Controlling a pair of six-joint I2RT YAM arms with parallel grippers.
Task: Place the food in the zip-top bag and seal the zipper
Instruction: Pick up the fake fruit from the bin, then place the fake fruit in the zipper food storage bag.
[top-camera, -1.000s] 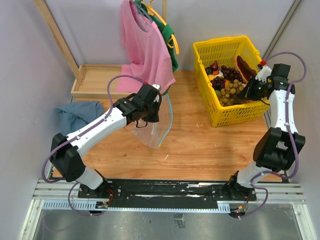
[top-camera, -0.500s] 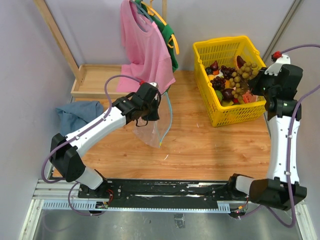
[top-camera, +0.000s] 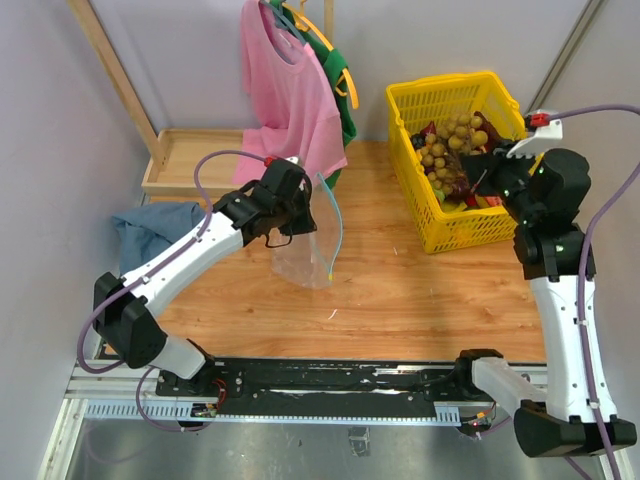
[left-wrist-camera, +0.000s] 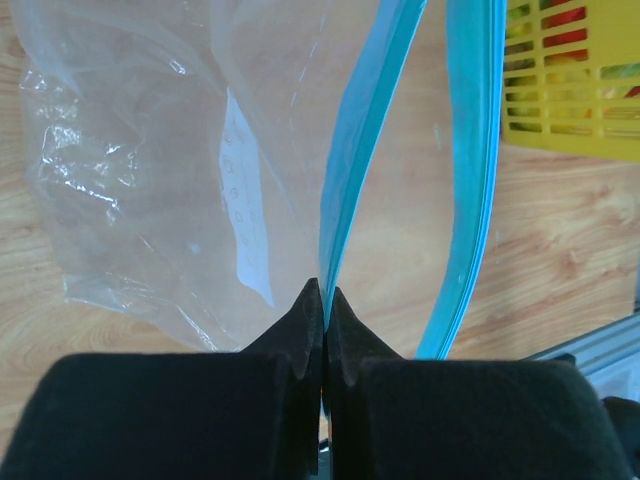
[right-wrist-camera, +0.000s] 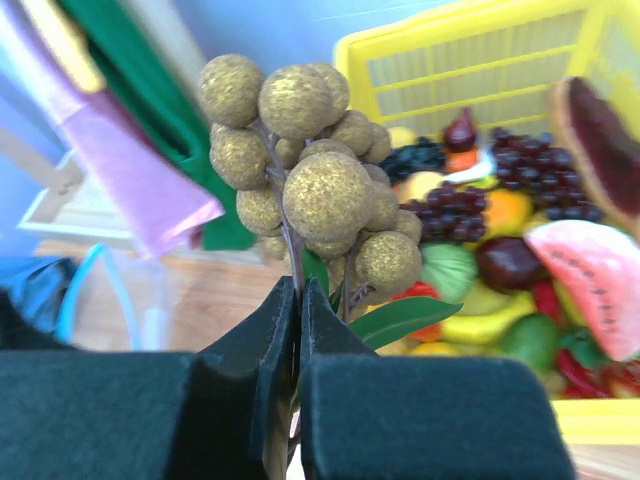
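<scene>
My left fingers (left-wrist-camera: 317, 302) are pinched tight on one strip of the zipper (left-wrist-camera: 365, 150). The zip-top bag (top-camera: 300, 252) hangs from them with its mouth gaping, well left of the yellow basket (top-camera: 470, 236) on the desk (top-camera: 400, 295). My right fingers (right-wrist-camera: 288, 302) clamp the stem of the tan berry cluster (right-wrist-camera: 305, 175), held up over the basket. The other food (right-wrist-camera: 520, 235) lies inside the basket.

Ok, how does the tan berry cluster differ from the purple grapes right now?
The tan berry cluster is held up, its stem pinched in the right gripper; the purple grapes lie in the yellow basket. The berries are speckled tan; the grapes are dark purple. Both are bunched toy fruit.
</scene>
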